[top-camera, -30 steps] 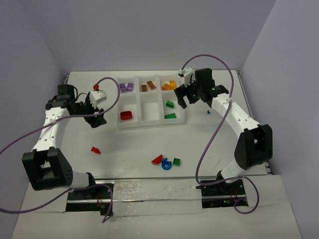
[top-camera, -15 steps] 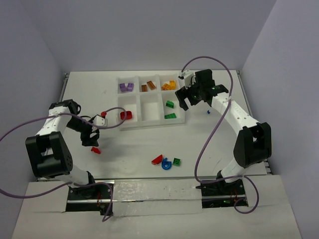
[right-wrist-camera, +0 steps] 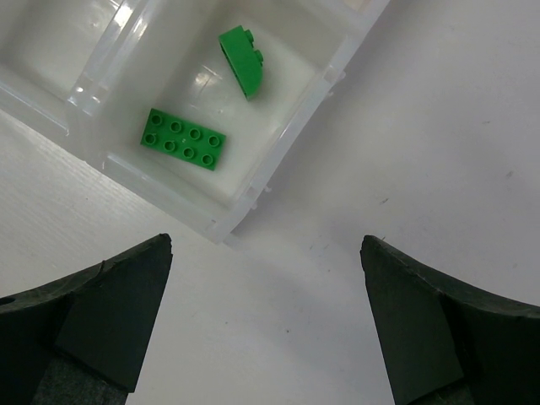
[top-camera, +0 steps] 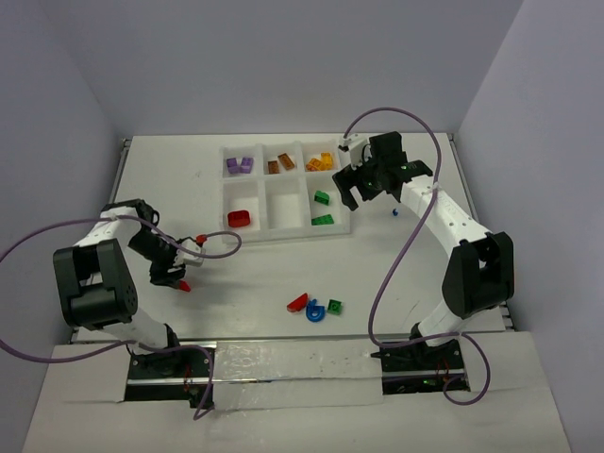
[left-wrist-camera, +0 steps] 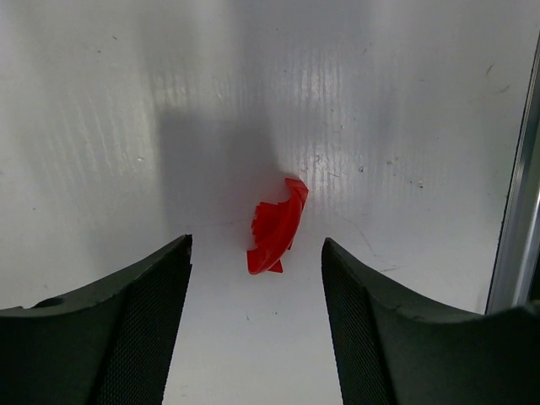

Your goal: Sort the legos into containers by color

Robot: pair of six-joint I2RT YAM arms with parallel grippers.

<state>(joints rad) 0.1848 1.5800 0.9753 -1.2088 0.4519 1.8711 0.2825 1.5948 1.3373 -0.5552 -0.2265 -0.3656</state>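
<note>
A loose red curved lego [top-camera: 182, 285] lies on the table at the front left. My left gripper [top-camera: 171, 272] is open right at it. In the left wrist view the red lego [left-wrist-camera: 277, 226] lies just ahead of the gap between my open fingers [left-wrist-camera: 135, 329], untouched. My right gripper [top-camera: 355, 192] is open and empty beside the right side of the white tray [top-camera: 283, 239]. The right wrist view shows two green legos [right-wrist-camera: 183, 138] in the tray's near right compartment [right-wrist-camera: 281, 145]. The other compartments hold purple [top-camera: 238, 165], brown-orange [top-camera: 280, 162], orange [top-camera: 321, 162] and red [top-camera: 239, 218] legos.
A red [top-camera: 298, 302], a blue [top-camera: 315, 310] and a green lego [top-camera: 335, 307] lie together at the front middle. A tiny blue piece [top-camera: 394, 212] lies right of the tray. The tray's near middle compartment is empty. Purple cables loop over both arms.
My left gripper swung from beside the tray to the front left and came down to the red lego. My right gripper barely moved.
</note>
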